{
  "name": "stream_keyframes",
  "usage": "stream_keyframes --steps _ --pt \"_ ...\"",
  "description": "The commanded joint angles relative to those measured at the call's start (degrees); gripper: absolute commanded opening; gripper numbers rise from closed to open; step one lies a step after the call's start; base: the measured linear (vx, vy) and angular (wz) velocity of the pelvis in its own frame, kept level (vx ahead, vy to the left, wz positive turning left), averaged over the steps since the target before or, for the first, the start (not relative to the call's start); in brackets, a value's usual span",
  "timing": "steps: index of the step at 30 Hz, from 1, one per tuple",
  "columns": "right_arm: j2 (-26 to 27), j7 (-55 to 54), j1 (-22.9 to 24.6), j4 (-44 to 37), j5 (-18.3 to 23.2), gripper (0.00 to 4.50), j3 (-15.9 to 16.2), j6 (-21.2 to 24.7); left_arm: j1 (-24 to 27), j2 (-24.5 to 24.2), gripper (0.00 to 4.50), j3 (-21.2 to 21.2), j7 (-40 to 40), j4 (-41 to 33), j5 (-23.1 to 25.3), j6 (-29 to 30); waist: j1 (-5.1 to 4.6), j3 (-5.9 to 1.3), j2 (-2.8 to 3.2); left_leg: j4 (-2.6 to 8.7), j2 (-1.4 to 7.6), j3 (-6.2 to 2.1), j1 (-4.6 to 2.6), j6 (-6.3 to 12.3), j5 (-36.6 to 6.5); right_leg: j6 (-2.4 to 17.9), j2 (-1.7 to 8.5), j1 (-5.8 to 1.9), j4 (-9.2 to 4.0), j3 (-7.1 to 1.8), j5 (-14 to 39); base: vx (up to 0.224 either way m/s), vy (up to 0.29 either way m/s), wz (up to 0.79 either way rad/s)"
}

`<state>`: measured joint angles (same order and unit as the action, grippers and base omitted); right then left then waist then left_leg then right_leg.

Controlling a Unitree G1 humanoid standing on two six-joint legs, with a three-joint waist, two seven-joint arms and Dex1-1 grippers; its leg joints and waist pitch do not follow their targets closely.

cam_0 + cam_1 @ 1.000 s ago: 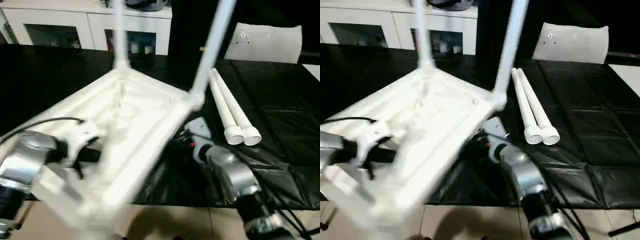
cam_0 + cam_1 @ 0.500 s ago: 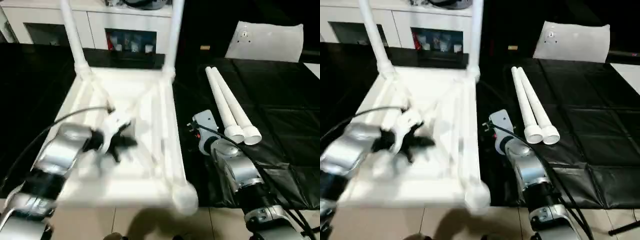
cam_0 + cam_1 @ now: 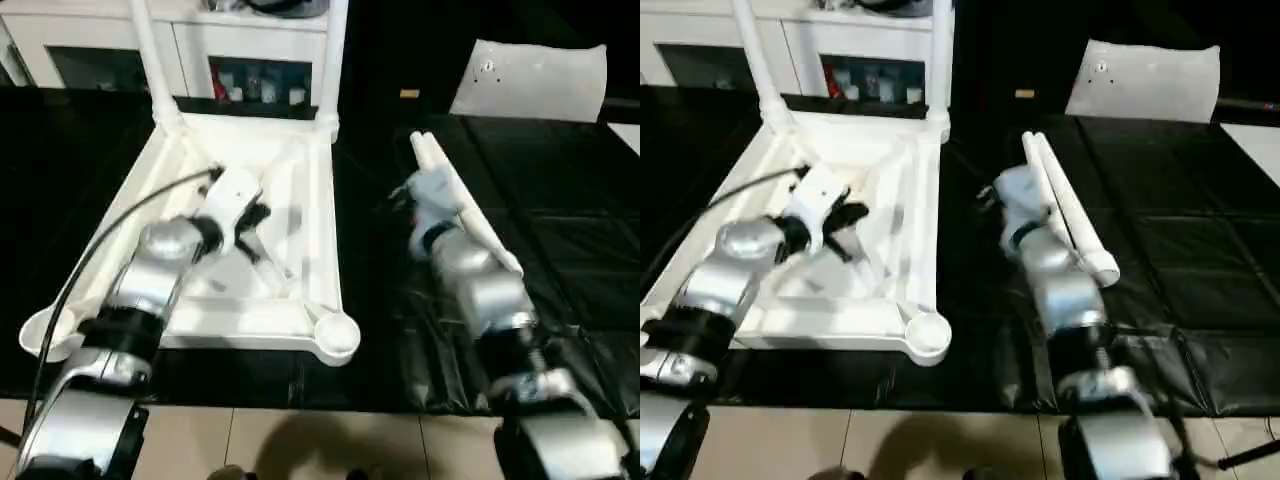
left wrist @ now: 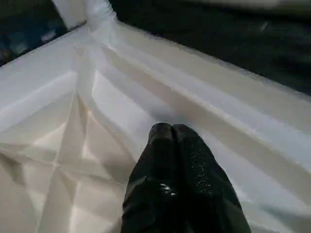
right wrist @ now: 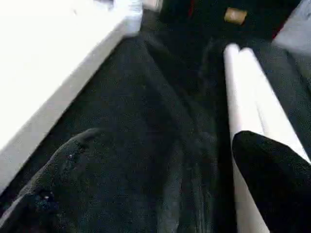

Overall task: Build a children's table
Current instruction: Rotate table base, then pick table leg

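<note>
Left gripper (image 4: 171, 133) hovering with both black fingers pressed together, pinching nothing, just over the ribbed underside of the tabletop (image 3: 300, 190) at centre left of the head views. Right gripper (image 5: 175, 160) standing spread wide over the black sheet (image 3: 560, 200), one finger (image 5: 272, 170) lying in front of the loose legs.

Tabletop lying upside down on the left half of the frame, ribs facing up, long axis running from the lower edge of the frame toward the upper edge. Two legs (image 3: 152, 55) standing upright in the two far corner sockets, pointing up out of the frame. One empty round socket (image 3: 337, 335) showing at the near right corner, a second one at the near left corner. Two loose legs (image 3: 1060, 205) lying side by side, touching, right of centre, long axes running from upper left to lower right.

Left silver forearm (image 3: 150, 285) reaching from lower left, tilted toward the tabletop's middle. Right forearm (image 3: 480, 285) reaching from lower right up toward the loose legs, partly covering them.

White cabinet (image 3: 80, 45) standing along the upper left edge; one flat white board (image 3: 530, 80) lying at upper right.
</note>
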<state>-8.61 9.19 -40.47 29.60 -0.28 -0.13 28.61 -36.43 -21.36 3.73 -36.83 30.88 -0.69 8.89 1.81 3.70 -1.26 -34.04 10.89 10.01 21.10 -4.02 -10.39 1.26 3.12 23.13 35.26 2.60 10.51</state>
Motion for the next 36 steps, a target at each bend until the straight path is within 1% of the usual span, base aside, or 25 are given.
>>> stream_keyframes --steps 1,2,3,4,7,8,9,10,11,12,13,14,18,19,21,22,24,26,27,28,29,31,32,34,36 --pt "-0.98 1.53 -2.44 2.69 1.32 4.5 -1.05 1.46 0.28 -0.79 0.34 -1.33 -1.97 -3.57 -1.92 0.5 0.01 -4.59 1.23 3.42 1.71 -0.46 -0.85 -1.24 -9.0 13.51 4.04 -3.47 -3.24 -2.62 3.35 0.0 0.0 0.0" --pt "-1.26 0.62 -3.59 4.69 1.6 4.5 -1.88 1.46 1.04 -1.37 0.34 -1.37 -2.81 -5.03 -2.39 1.3 0.07 -4.49 1.27 3.4 1.71 -0.33 -0.93 -1.3 -9.24 13.51 3.92 -3.3 -3.36 -2.62 3.57 0.0 0.0 0.0" --pt "-1.86 -0.15 -4.96 7.25 1.38 4.5 -2.21 1.29 2.14 -2.15 0.34 -1.32 -3.7 -7.33 -2.85 2.68 0.13 -4.55 1.32 3.43 1.84 -0.41 -1.02 -1.78 -9.15 13.82 4.14 -3.26 -3.04 -2.61 3.57 0.0 0.0 0.0" --pt "-2.38 -0.83 -6.31 9.77 1.03 4.5 -2.48 1.58 3.27 -2.87 0.46 -1.23 -4.35 -9.43 -3.49 3.62 -0.01 -4.35 1.22 3.48 1.74 -0.36 -0.9 -1.72 -9.25 13.78 3.96 -3.16 -3.25 -2.6 4.06 0.0 0.0 0.0" --pt "-3.58 -2.24 -9.67 16.71 0.87 4.5 -3.77 1.83 7.21 -4.84 0.75 -0.88 -6.36 -17.32 -5.42 7.43 -0.01 -4.35 1.31 3.36 1.81 -0.26 -0.98 -2.52 -9.22 13.92 3.96 -3.12 -2.86 -2.6 3.83 0.0 0.0 0.0" --pt "-3.88 -2.61 -10.45 18.16 0.65 4.5 -4.09 2.27 8.42 -5.25 0.81 -0.96 -7.02 -19.77 -5.83 8.67 -0.01 -4.27 1.35 3.36 1.72 -0.16 -0.92 -2.23 -9.04 13.78 3.77 -3.08 -3.0 -2.59 3.47 0.0 0.0 0.0" --pt "-4.56 -2.75 -11.83 21.18 0.57 4.5 -4.32 2.6 10.71 -6.14 0.81 -0.96 -8.38 -24.54 -7.03 11.18 0.12 -4.33 1.43 3.31 1.85 -0.16 -1.06 -2.27 -9.12 13.95 3.92 -3.02 -2.76 -2.57 3.1 0.0 0.0 0.0" --pt "-4.96 -2.89 -12.45 22.66 0.52 4.5 -4.3 2.61 11.76 -6.57 0.84 -0.9 -9.02 -26.86 -7.74 12.59 -0.06 -4.19 1.09 3.44 1.79 -0.24 -0.76 -2.08 -9.05 14.0 3.84 -3.16 -2.83 -2.5 3.41 0.0 0.0 0.0" --pt "-5.46 -3.18 -13.03 24.18 0.17 4.5 -4.05 2.18 12.87 -7.13 0.94 -0.72 -9.67 -29.24 -8.41 13.86 0.1 -4.0 1.27 3.41 1.75 -0.06 -0.96 -2.01 -9.99 13.78 3.77 -2.89 -3.17 -2.51 4.91 0.0 0.0 0.0" --pt "-6.32 -3.84 -14.11 26.93 -0.02 4.5 -4.27 1.39 14.67 -8.05 1.1 -0.38 -10.65 -33.54 -10.13 16.56 0.19 -3.92 1.1 3.41 1.75 -0.08 -0.95 -1.95 -10.42 13.69 3.78 -2.85 -3.1 -2.5 5.84 0.0 0.0 0.0" --pt "-6.69 -3.86 -14.67 28.32 -0.08 4.5 -4.31 1.16 15.36 -8.39 1.19 -0.26 -10.96 -35.35 -10.88 17.71 0.16 -3.94 1.16 3.41 1.75 -0.13 -0.9 -2.09 -10.53 13.69 3.85 -2.89 -3.02 -2.48 6.18 0.0 0.0 0.0" --pt "-7.07 -3.78 -15.48 30.28 -0.13 4.5 -4.39 0.77 16.09 -8.77 1.23 -0.16 -11.17 -37.34 -11.78 19.19 0.08 -3.67 1.14 3.43 1.64 -0.04 -0.94 -2.07 -11.65 13.21 3.55 -2.65 -3.35 -2.43 7.71 0.0 0.0 0.0" --pt "-7.42 -3.62 -16.41 32.72 -0.06 4.5 -4.74 0.09 16.86 -9.07 1.62 -0.04 -11.16 -39.3 -12.57 20.78 -0.13 -3.6 1.04 3.39 1.55 -0.15 -0.81 -2.32 -12.8 12.33 3.66 -2.67 -3.36 -2.43 10.4 0.0 0.0 0.0" --pt "-7.73 -3.76 -16.93 34.33 -0.49 4.5 -4.58 -0.54 17.23 -9.17 1.67 0.11 -11.11 -40.08 -12.63 21.31 -0.17 -3.48 1.01 3.38 1.47 -0.13 -0.75 -2.25 -13.17 11.89 3.58 -2.6 -3.59 -2.43 11.38 0.0 0.0 0.0" --pt "-8.18 -3.39 -18.23 38.02 -1.24 4.5 -4.03 -1.66 17.97 -9.41 1.74 0.1 -10.88 -42.55 -12.95 23.81 -0.4 -3.58 0.96 3.26 1.52 -0.15 -0.63 -2.35 -12.88 11.96 3.6 -2.62 -3.4 -2.43 11.25 0.0 0.0 0.0" --pt "-8.27 -2.73 -18.7 39.49 -1.19 4.5 -3.94 -1.78 18.14 -9.71 1.98 0.29 -10.77 -43.62 -13.2 24.92 -0.43 -3.64 1.0 3.24 1.52 -0.18 -0.65 -2.35 -12.65 12.15 3.59 -2.61 -3.32 -2.4 10.9 0.0 0.0 0.0" --pt "-8.2 -1.73 -19.02 40.87 -0.66 4.5 -4.22 -1.15 18.0 -9.92 2.05 0.61 -10.49 -44.35 -13.44 25.83 -0.38 -3.6 1.0 3.19 1.44 -0.06 -0.59 -1.6 -12.46 12.25 3.4 -2.52 -3.4 -2.39 10.25 0.0 0.0 0.0" --pt "-8.19 -1.72 -19.11 41.3 -0.65 4.5 -4.21 -0.95 17.96 -9.97 2.16 0.69 -10.4 -44.55 -13.52 26.1 -0.36 -3.64 1.03 3.2 1.51 -0.1 -0.54 -1.47 -12.04 12.48 3.46 -2.58 -3.33 -2.37 9.63 0.0 0.0 0.0" --pt "-8.15 -0.99 -19.36 42.08 0.27 4.5 -5.02 0.86 17.9 -10.08 2.31 0.78 -10.3 -44.92 -13.73 26.49 -0.37 -3.69 0.99 3.16 1.51 -0.08 -0.58 -1.41 -11.9 12.62 3.4 -2.59 -3.25 -2.36 9.27 0.0 0.0 0.0" --pt "-8.15 -0.98 -19.37 42.08 0.27 4.5 -5.02 0.87 17.9 -10.08 2.31 0.78 -10.3 -44.92 -13.73 26.49 -0.36 -3.69 0.99 3.16 1.47 -0.09 -0.58 -1.34 -12.04 12.67 3.35 -2.6 -3.26 -2.32 9.4 0.0 0.0 0.0" --pt "-8.08 -0.69 -19.59 42.44 0.94 4.5 -5.67 2.16 17.87 -10.24 2.46 0.92 -10.48 -45.02 -13.65 26.44 -0.37 -3.65 1.02 3.18 1.47 -0.1 -0.56 -1.28 -12.31 12.6 3.35 -2.57 -3.3 -2.32 9.72 0.0 0.0 0.0" --pt "-7.9 0.16 -20.11 43.27 2.27 4.5 -7.17 2.97 17.94 -10.23 2.51 0.98 -10.49 -45.44 -13.54 26.83 -0.33 -3.65 1.09 3.16 1.48 -0.11 -0.65 -1.45 -13.12 12.54 3.4 -2.48 -3.36 -2.34 10.7 0.0 0.0 0.0" --pt "-7.86 0.75 -20.34 43.72 2.59 4.5 -7.54 3.0 17.94 -10.23 2.6 1.0 -10.36 -45.64 -13.55 27.05 -0.3 -3.66 0.99 3.14 1.51 -0.09 -0.66 -1.44 -13.29 12.56 3.47 -2.45 -3.43 -2.35 10.97 0.0 0.0 0.0" --pt "-7.77 1.67 -20.61 44.28 2.6 4.21 -7.54 3.18 17.9 -10.25 2.76 1.08 -10.25 -45.89 -13.68 27.37 -0.19 -3.54 1.17 3.19 1.52 -0.15 -0.59 -1.55 -13.51 12.55 3.49 -2.42 -3.43 -2.32 11.39 0.0 0.0 0.0" --pt "-7.62 2.46 -20.73 44.82 2.56 4.09 -7.37 3.46 17.86 -10.32 2.9 1.23 -10.1 -46.21 -13.92 27.85 -0.2 -3.59 1.11 3.18 1.57 -0.16 -0.59 -1.63 -13.3 12.64 3.53 -2.43 -3.41 -2.31 11.27 0.0 0.0 0.0"
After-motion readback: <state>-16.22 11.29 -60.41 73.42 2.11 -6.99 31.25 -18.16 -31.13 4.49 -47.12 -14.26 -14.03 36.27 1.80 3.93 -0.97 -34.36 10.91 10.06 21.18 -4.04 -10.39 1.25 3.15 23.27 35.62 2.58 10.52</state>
